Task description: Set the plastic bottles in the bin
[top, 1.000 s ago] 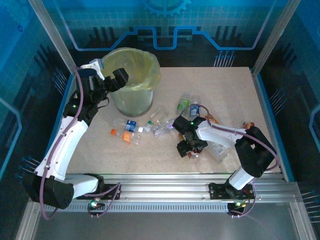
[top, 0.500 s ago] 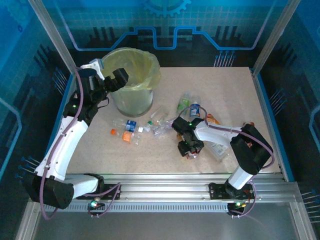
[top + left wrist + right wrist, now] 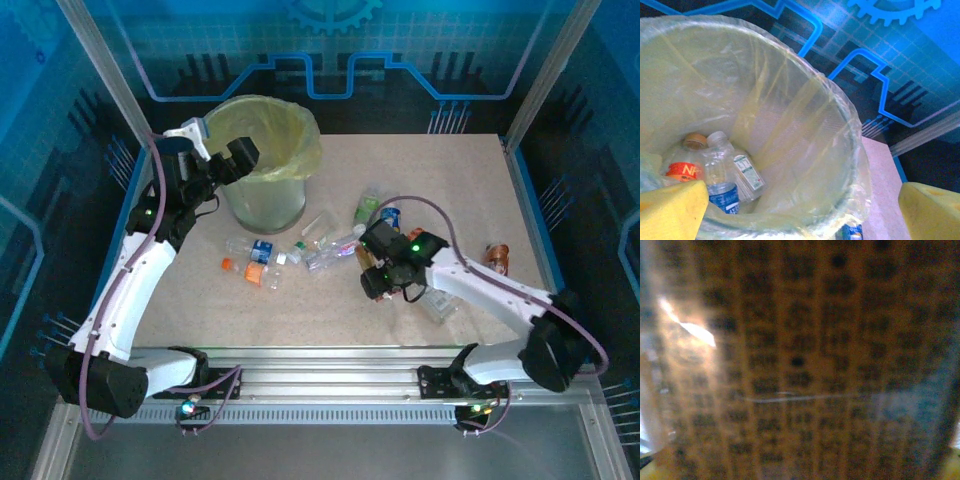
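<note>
Over the crinkly, bag-lined round bin (image 3: 265, 200), left pincer (image 3: 229, 159) gapes; right pincer (image 3: 377, 281) clamps an orange-labelled bottle (image 3: 800, 360).

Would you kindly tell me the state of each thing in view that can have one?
bin, upright, bag-lined, partly filled.
bottles in the bin, at least two, capped, lying at the bottom.
loose bottles, scattered on the table, lying down.
left end effector, open, empty, by the bin's rim.
right end effector, closed on the orange-labelled bottle.
</note>
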Controlling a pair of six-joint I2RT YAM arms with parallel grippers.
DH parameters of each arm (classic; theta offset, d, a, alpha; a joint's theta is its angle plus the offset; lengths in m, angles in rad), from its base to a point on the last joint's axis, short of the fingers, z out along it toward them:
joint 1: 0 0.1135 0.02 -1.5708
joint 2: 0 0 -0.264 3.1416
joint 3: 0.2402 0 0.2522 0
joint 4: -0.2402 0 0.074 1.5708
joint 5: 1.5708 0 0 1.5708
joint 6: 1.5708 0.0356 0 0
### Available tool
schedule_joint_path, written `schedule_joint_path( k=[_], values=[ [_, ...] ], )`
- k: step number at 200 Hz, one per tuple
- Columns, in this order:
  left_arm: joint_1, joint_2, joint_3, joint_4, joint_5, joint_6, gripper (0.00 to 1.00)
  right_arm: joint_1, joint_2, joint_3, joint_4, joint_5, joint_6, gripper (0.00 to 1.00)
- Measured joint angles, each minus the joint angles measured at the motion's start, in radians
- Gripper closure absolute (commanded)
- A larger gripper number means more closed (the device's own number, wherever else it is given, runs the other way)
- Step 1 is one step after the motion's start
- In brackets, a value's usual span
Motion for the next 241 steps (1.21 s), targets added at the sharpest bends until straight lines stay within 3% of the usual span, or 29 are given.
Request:
schedule_joint_path(
  k=[71,98,136,172,241],
  values=[
    [-0.021,0.000,0.002,0.040,0.240,-0.027,0.01,-0.001,-0.237,0.031,0.250,-0.010,-0.079,0.48],
    [-0.069,0.000,0.002,0.098,0.346,-0.034,0.01,-0.008,-0.248,0.031,0.410,-0.043,-0.111,0.49],
    [-0.206,0.029,0.028,0.149,0.446,-0.003,0.01,-0.014,-0.225,0.031,0.545,-0.113,-0.145,0.49],
    [-0.288,0.082,0.089,0.160,0.484,0.059,0.06,-0.014,-0.198,0.031,0.594,-0.175,-0.157,0.49],
    [-0.337,0.198,0.186,0.167,0.502,0.110,0.24,-0.014,-0.187,0.031,0.616,-0.215,-0.164,0.49]
  ],
)
